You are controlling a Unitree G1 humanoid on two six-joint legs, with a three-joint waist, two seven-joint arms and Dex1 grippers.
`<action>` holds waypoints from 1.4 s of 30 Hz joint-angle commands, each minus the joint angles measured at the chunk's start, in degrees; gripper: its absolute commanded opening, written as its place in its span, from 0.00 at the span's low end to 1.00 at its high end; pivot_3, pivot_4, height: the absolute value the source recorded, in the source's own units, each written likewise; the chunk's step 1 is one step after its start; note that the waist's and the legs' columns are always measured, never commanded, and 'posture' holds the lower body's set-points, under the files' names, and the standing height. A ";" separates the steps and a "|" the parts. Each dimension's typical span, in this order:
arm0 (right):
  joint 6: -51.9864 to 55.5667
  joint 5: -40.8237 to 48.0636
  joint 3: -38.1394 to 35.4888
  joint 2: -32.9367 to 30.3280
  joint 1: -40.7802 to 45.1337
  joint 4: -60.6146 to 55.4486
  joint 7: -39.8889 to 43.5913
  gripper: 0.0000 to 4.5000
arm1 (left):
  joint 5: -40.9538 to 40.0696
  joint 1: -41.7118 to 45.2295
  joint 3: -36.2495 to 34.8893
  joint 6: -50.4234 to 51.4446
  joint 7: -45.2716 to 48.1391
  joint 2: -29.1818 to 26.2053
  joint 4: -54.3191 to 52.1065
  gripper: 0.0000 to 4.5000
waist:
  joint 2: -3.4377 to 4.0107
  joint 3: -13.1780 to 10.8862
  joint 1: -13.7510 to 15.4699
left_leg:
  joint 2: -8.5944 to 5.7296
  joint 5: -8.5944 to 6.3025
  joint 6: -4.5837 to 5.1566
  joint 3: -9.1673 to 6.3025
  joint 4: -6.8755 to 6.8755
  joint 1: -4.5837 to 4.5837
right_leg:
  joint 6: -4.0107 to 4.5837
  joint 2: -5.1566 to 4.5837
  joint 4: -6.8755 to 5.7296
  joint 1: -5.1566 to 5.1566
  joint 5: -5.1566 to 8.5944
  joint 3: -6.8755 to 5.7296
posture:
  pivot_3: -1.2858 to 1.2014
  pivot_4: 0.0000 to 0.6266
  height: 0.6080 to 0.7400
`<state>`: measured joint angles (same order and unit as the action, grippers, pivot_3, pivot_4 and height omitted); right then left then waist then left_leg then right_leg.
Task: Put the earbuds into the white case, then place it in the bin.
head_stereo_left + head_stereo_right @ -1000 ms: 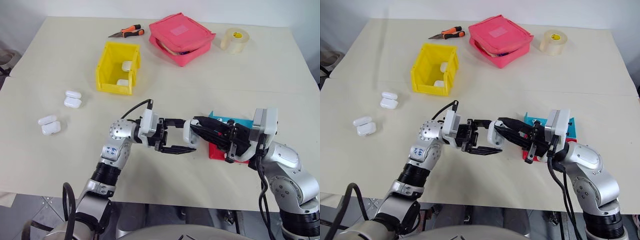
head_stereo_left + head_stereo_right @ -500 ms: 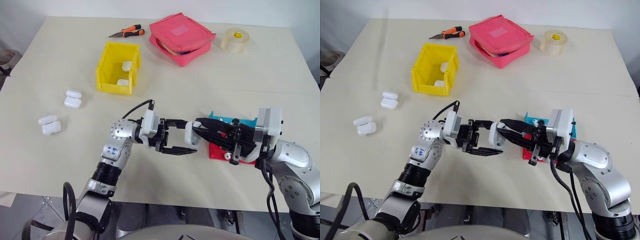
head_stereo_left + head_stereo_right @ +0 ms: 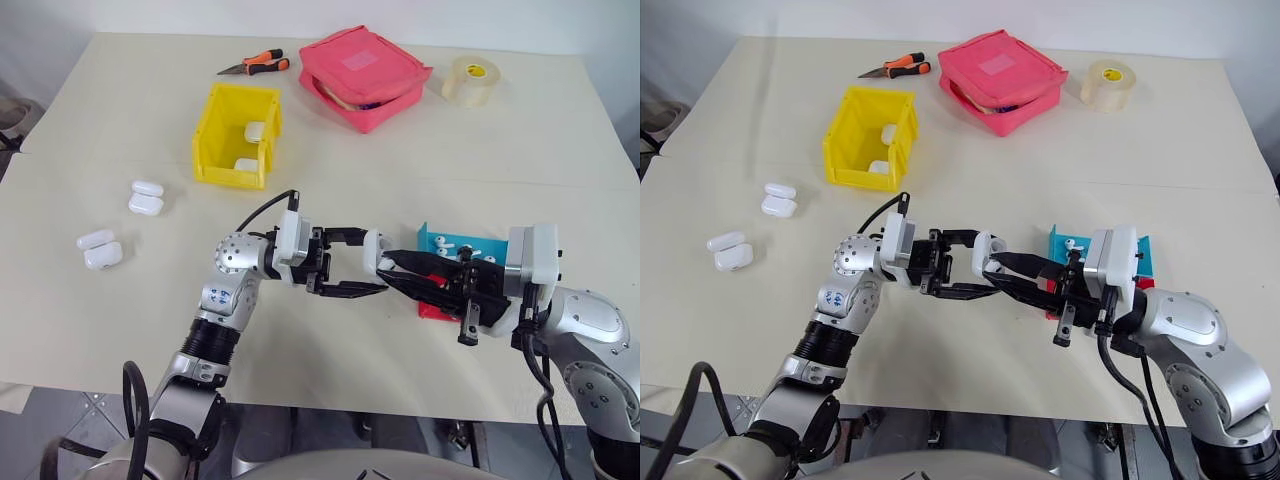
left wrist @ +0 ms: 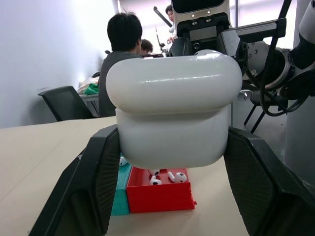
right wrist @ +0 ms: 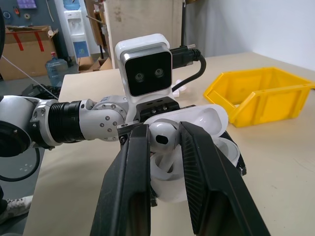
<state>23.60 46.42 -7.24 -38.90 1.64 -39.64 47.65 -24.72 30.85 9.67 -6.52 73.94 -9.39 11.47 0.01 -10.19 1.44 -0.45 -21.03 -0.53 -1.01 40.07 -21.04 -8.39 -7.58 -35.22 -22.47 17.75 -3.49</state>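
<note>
a cream table [image 3: 120,120], a black office chair [image 4: 64,104], stacked cardboard boxes [image 5: 22,51], white walls.

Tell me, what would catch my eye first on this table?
Probably the two arms meeting over the near middle of the table: the left claw grips a white case, while the right claw pinches an earbud at its open lid. Behind them, the yellow bin holds more white cases, and a pink pouch lies at the far edge.
</note>
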 commanded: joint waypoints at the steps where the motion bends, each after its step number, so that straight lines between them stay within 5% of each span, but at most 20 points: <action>1: 0.02 0.74 0.48 -0.65 0.22 -2.45 0.95 0.11 | -1.39 0.94 -1.59 -1.21 -0.92 0.56 -1.15 0.62 | 0.00 0.00 -0.06 | 0.01 0.00 0.00 0.00 0.00 0.00 | 0.00 0.01 0.00 0.00 0.00 0.00 | 0.52 0.24 1.00; 13: 0.75 3.41 0.03 2.10 10.11 -0.66 -3.25 0.11 | -3.07 -1.02 -0.86 0.07 2.15 0.48 -1.62 0.62 | 0.00 0.00 -0.03 | 0.03 0.00 0.00 0.00 0.00 0.00 | 0.00 0.02 0.00 -0.01 0.00 -0.01 | 0.52 0.24 1.00; 42: -3.19 -3.25 3.27 5.61 6.43 4.24 -1.04 0.11 | -5.83 -1.81 -1.38 3.67 2.91 -0.06 -6.62 0.62 | 0.00 0.00 -0.15 | 0.03 0.00 0.00 0.00 0.00 0.00 | 0.00 0.03 -0.01 -0.02 0.00 0.00 | 0.52 0.24 1.00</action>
<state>20.03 43.35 -2.84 -32.46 8.56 -35.12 46.88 -28.72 28.71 9.16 -2.39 77.02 -9.68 8.55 0.01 -10.19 1.29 -0.43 -21.03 -0.53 -1.02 40.07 -21.04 -8.39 -7.56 -35.23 -22.49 17.75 -3.49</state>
